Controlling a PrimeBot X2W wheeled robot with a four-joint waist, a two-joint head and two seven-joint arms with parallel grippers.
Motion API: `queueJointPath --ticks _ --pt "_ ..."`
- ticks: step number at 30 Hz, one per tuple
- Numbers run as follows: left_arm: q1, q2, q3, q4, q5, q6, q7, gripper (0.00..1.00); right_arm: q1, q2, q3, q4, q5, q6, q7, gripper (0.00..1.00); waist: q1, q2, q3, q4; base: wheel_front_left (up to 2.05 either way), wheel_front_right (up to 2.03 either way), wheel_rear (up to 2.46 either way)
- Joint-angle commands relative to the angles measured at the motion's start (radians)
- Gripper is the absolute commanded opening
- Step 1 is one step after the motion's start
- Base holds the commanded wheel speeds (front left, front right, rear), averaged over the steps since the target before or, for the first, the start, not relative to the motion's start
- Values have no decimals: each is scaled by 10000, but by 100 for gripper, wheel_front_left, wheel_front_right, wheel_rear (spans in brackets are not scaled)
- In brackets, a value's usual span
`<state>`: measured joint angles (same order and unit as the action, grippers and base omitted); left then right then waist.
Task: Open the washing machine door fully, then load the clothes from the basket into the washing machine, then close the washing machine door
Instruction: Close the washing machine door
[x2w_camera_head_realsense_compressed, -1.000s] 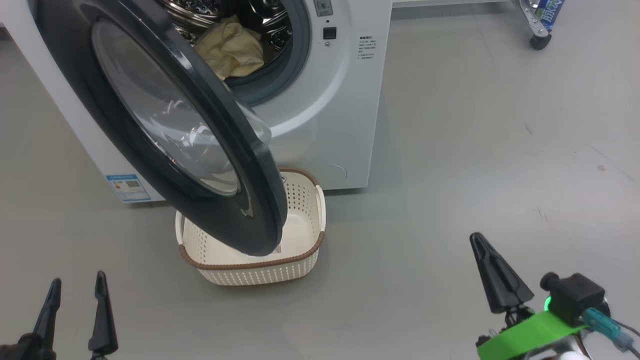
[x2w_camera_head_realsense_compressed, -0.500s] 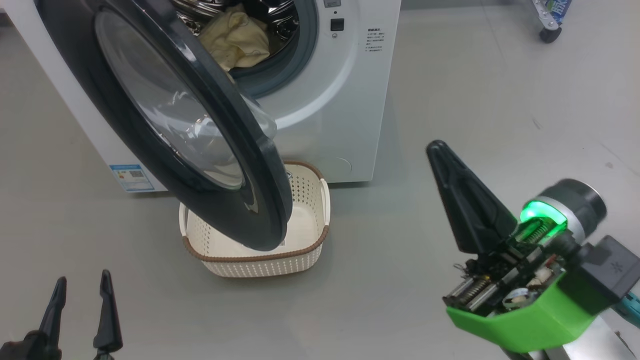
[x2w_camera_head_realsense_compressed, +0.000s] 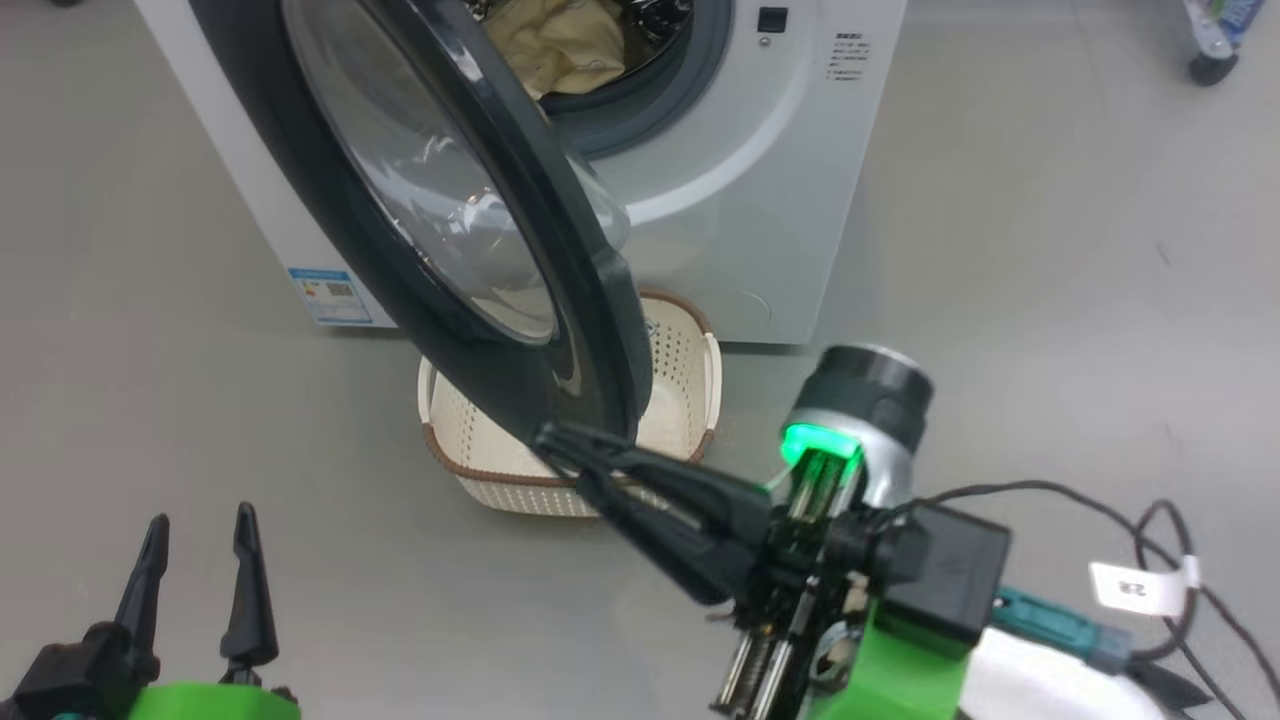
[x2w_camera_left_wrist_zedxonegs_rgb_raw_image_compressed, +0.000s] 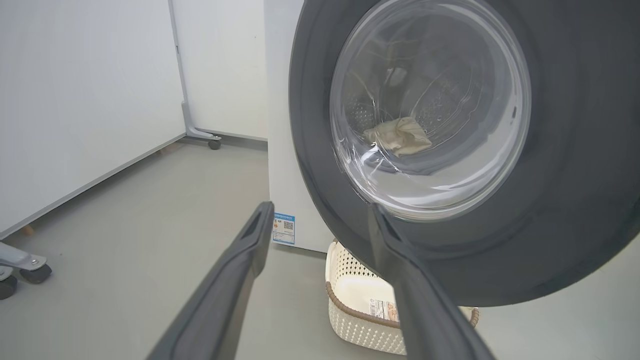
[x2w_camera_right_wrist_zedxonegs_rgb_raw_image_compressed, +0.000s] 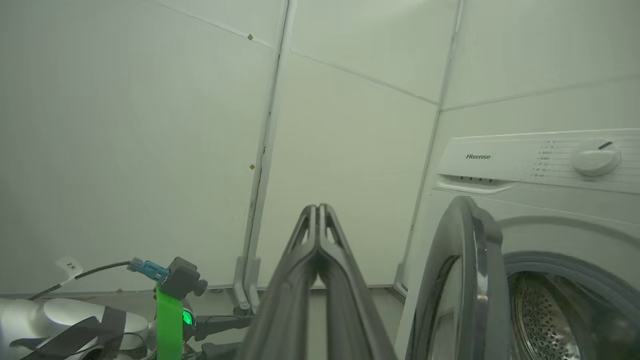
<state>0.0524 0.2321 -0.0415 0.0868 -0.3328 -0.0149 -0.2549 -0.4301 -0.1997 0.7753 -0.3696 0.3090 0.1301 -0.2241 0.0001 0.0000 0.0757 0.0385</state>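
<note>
Light: bright, even, from above; only soft shadows on the grey floor (x2w_camera_head_realsense_compressed: 1050, 250).
Glare: white reflections on the door (x2w_camera_head_realsense_compressed: 440, 190) glass and its rim.
Focus: left gripper (x2w_camera_left_wrist_zedxonegs_rgb_raw_image_compressed: 320, 206) soft near the lens.
Right wrist view: hazy, greenish; wall (x2w_camera_right_wrist_zedxonegs_rgb_raw_image_compressed: 125, 125) lines bend.

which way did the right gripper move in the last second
Yes: the right gripper swung left, from well right of the basket to over its front rim, near the washing machine door.

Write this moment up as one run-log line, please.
washing machine door: open, above basket | clothes: in drum | left gripper: open | right gripper: shut, tip near door's lower edge
</note>
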Motion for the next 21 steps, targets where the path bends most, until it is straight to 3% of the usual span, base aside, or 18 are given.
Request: queueJointPath --ticks 1,8,21 --pt "-598 67 348 -234 88 -46 -68 100 -255 179 352 -34 195 6 120 0 -1 0 248 294 0 0 0" --pt "-954 -244 328 -78 228 -335 -68 100 -258 215 1627 1241 662 6 39 0 -1 0 772 826 0 0 0" --pt "-1521 -801 643 53 472 -784 -68 100 101 60 639 3002 488 6 -214 0 -1 0 1852 1128 0 0 0"
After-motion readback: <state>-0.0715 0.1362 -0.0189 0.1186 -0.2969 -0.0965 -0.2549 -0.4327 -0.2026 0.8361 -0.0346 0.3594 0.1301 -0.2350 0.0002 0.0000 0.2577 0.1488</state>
